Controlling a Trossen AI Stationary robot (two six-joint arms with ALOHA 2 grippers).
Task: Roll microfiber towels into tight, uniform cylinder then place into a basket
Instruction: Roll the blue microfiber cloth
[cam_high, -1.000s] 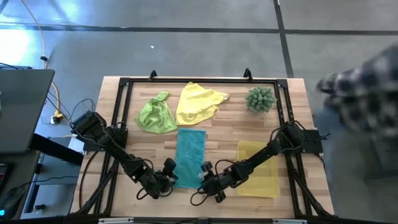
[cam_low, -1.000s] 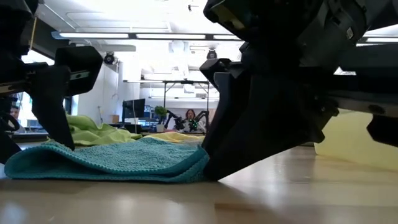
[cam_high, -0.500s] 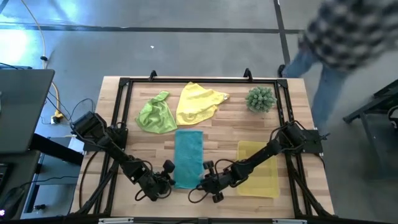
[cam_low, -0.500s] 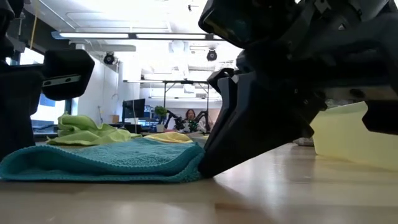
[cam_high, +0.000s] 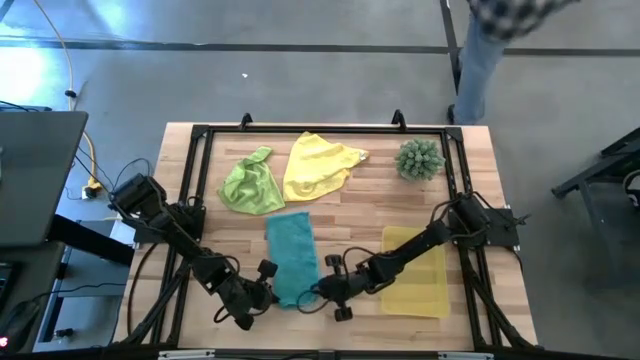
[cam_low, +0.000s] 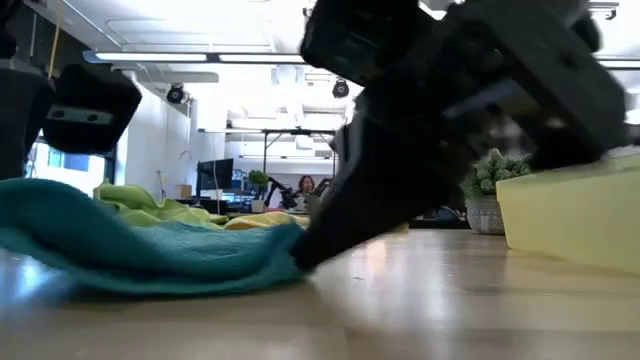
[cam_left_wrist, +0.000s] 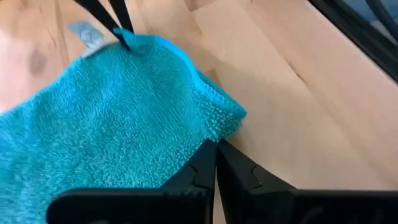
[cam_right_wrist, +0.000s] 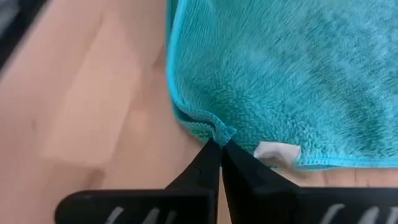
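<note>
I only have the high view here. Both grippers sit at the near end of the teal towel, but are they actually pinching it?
Observer: Yes. The left wrist view shows the left gripper shut on a corner of the teal towel.
Operator: And the right one?
Observer: The right gripper is shut on the other near corner, right beside the towel's white tag.
Operator: Is the towel off the table?
Observer: In the low view its near edge is humped up on the left gripper's side, while the rest lies on the table.

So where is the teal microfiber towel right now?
In the high view, the teal microfiber towel lies front centre, pinched between left claw and right claw, left of the translucent yellow plastic basket.
</note>
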